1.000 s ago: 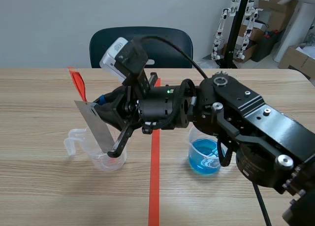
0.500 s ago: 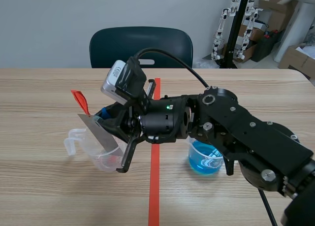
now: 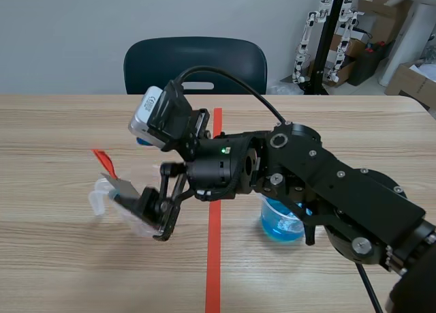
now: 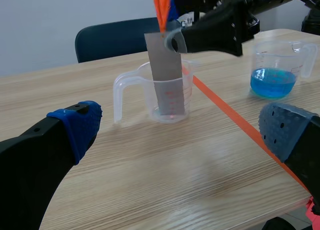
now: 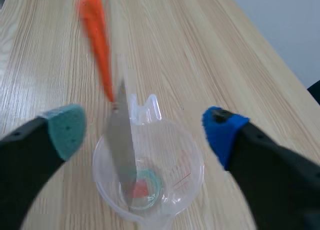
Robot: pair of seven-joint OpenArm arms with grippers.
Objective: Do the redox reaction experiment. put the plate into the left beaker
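Plate (image 5: pixel 122 150) stood in the left beaker (image 5: pixel 190 165), and it is let go!
It is leaned on the beaker wall, orange tag (image 5: pixel 95 39) kept up, likely as a handle. The right gripper (image 5: pixel 142 130) is spread around it, pinching nothing; the left gripper (image 4: pixel 182 127) is held spread, back over the worktop (image 4: pixel 150 170).

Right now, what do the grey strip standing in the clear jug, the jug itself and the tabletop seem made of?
The grey plate looks like thin sheet metal: flat, dull silvery, straight-edged; which metal I cannot tell. The beaker seems clear plastic, given its moulded handle and spout. The table shows pale wood grain, perhaps laminate.
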